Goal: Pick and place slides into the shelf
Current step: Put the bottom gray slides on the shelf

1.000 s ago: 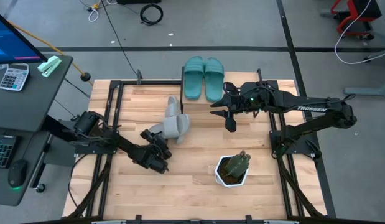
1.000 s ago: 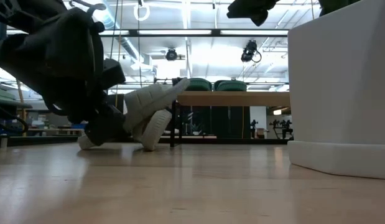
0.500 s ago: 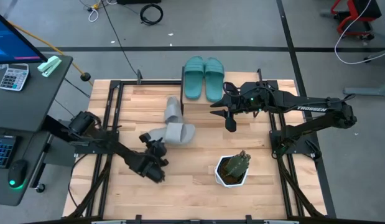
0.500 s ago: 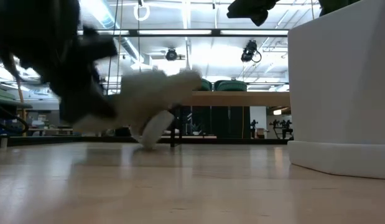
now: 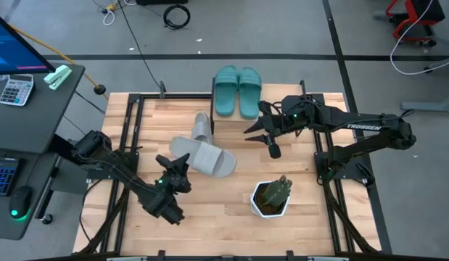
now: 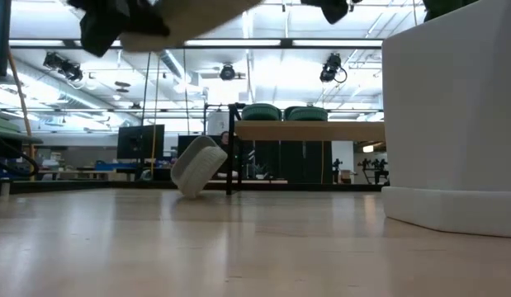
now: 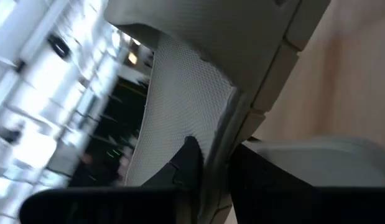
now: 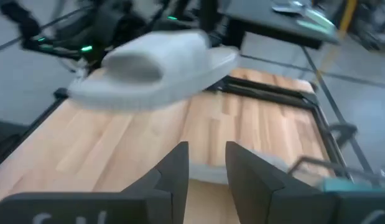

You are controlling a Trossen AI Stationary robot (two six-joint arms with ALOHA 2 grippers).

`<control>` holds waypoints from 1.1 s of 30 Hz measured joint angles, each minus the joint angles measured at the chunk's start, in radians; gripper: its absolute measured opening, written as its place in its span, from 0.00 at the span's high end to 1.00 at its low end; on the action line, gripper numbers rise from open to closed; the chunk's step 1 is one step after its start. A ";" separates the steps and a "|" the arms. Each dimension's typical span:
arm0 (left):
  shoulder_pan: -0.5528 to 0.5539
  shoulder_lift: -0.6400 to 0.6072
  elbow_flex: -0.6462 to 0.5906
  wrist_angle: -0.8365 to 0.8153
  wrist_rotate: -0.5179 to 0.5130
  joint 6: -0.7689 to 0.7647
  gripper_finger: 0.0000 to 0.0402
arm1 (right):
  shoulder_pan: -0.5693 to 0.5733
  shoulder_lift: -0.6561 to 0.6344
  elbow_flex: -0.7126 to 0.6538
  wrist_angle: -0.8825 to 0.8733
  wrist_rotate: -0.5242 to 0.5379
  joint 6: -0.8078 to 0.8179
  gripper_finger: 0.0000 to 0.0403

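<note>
The left tool (image 5: 178, 172) is clamped on one grey slide (image 5: 204, 156), its fingers (image 7: 186, 163) pinching the heel edge. That slide is held in the air, clear of the surface (image 5: 231, 217): in the high view it lies flat with the strap up, stretching from the tool toward the middle of the surface, and in the low view it shows only as a pale shape (image 6: 189, 21) at the top edge, well above the wood. In the right wrist view the same slide (image 8: 152, 68) hangs over the planks with the left arm behind it. The second grey slide (image 5: 202, 127) stands on its edge on the surface just beside the near left corner of the shelf (image 5: 214, 123); the raised slide's heel end passes just in front of it, and whether the two touch cannot be told. In the low view this second slide (image 6: 197, 165) rests tilted against or just beside the shelf's black leg (image 6: 232, 148). The two green slides (image 5: 237, 90) lie side by side on the shelf top, toes pointing away from the arms. The right tool (image 5: 270, 141) hovers near the shelf's right front corner, well apart from the lifted slide, with its fingers (image 8: 173, 168) apart and nothing between them. A white pot (image 5: 269, 199) with a plant stands on the surface in front of the right tool.
</note>
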 joint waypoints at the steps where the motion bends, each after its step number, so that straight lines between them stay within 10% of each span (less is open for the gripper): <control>1: -0.004 -0.007 0.000 -0.030 -0.031 -0.009 0.85 | 0.006 -0.001 0.000 0.001 -0.011 -0.017 0.72; 6: -0.004 -0.060 -0.003 -0.136 -0.088 -0.063 0.85 | 0.041 -0.014 0.000 0.004 -0.016 -0.035 0.73; 20: 0.000 -0.163 0.019 -0.111 -0.092 0.410 0.85 | 0.038 -0.029 0.093 0.048 -0.014 0.279 0.73; 33: 0.117 -0.162 0.138 0.510 0.090 1.432 0.85 | 0.000 -0.027 0.133 0.034 -0.013 0.330 0.73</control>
